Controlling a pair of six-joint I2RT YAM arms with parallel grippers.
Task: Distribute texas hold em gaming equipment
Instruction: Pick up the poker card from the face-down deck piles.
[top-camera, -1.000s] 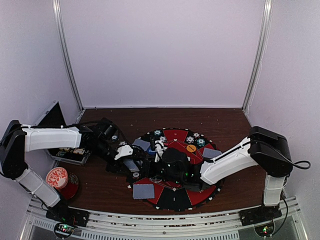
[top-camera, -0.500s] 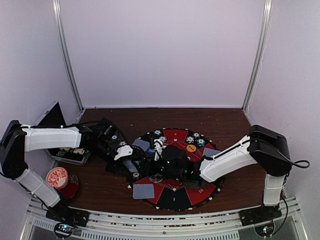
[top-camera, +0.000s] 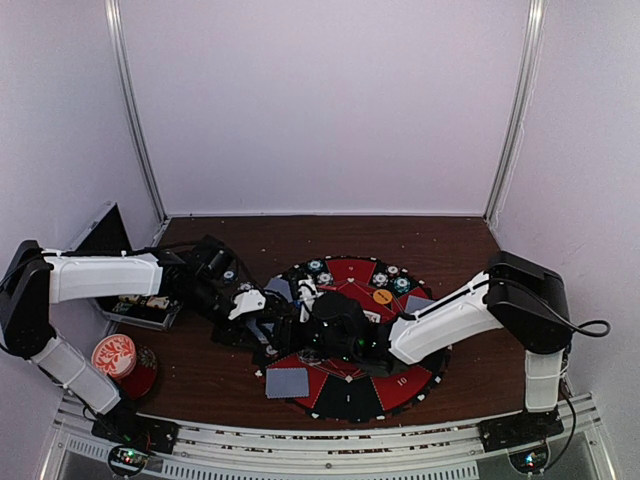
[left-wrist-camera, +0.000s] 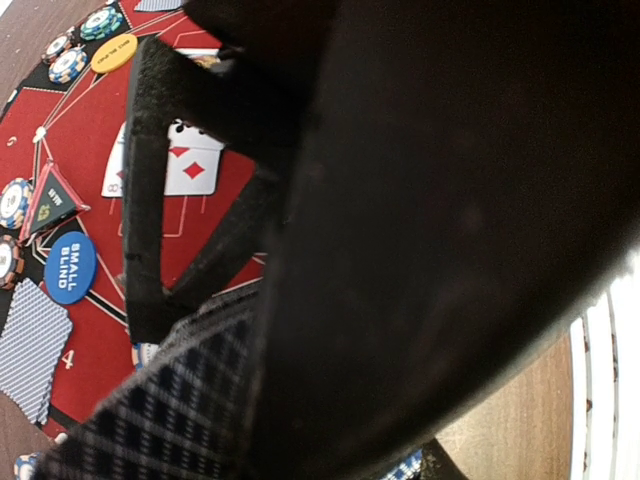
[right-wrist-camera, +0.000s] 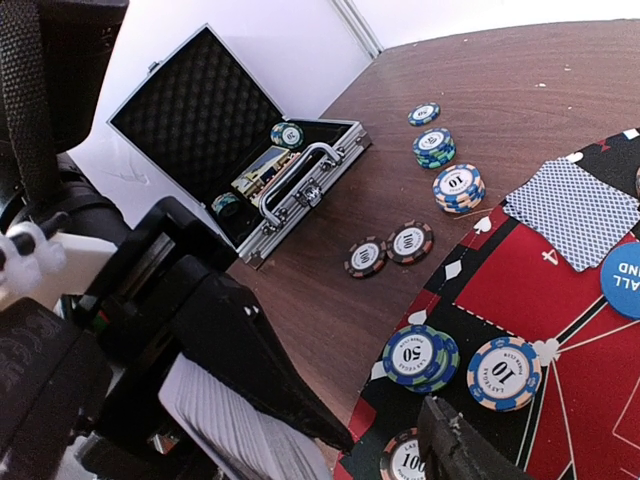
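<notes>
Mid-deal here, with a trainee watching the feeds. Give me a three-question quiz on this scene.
1. True or false: the metal case stands open.
2. What is the left gripper shut on? A: nothing. B: the deck of cards. C: a dice cup.
3. Fill in: the blue disc reads "SMALL ___".
Key: 1 true; 2 B; 3 BLIND.

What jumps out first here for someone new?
The round red-and-black mat fills the middle, ringed with chips and face-down cards. At its left edge the left gripper clamps a card deck. Far left sits an open metal case.
</notes>
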